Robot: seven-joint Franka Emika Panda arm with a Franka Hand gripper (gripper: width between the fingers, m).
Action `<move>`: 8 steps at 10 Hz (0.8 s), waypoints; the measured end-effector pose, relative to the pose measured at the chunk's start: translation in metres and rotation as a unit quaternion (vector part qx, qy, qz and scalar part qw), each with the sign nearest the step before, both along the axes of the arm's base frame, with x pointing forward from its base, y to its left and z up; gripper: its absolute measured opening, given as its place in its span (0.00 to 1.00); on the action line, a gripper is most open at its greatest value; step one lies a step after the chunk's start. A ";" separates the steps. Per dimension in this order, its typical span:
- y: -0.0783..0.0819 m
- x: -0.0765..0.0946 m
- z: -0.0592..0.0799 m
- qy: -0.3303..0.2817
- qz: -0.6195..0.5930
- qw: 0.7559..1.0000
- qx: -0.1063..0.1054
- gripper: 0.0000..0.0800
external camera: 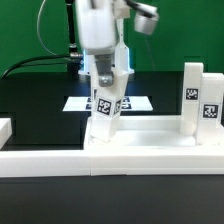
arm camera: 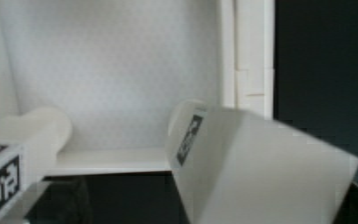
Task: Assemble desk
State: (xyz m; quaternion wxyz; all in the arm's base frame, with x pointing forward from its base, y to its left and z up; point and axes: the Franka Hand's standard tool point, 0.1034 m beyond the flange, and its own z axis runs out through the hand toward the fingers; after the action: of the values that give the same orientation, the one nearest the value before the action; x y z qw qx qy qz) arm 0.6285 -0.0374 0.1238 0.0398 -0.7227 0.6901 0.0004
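Note:
The white desk top [external camera: 150, 138], a tray with a raised rim, lies on the table at the front. Two square white legs [external camera: 197, 98] with black-and-white tags stand upright on it toward the exterior view's right. My gripper [external camera: 108, 80] is opening around a third tagged leg [external camera: 106, 108]. That leg is slightly tilted, with the lower end at the desk top's corner on the exterior view's left. In the wrist view the tilted leg [arm camera: 247, 165] fills the foreground over the tray's inside [arm camera: 123, 80], and another tagged leg [arm camera: 19, 145] shows beside it. My fingertips are hidden there.
The marker board [external camera: 135, 102] lies flat on the black table behind the tilted leg. A long white rail [external camera: 45, 160] runs along the front edge. A small white piece [external camera: 5, 128] sits at the exterior view's far left. A green backdrop stands behind.

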 end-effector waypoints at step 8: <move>0.012 0.010 0.013 -0.013 0.195 0.981 -0.010 0.81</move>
State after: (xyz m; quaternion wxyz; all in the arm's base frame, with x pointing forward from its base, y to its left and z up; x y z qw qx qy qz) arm 0.6389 -0.0257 0.1366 0.0404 -0.8434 0.5357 -0.0082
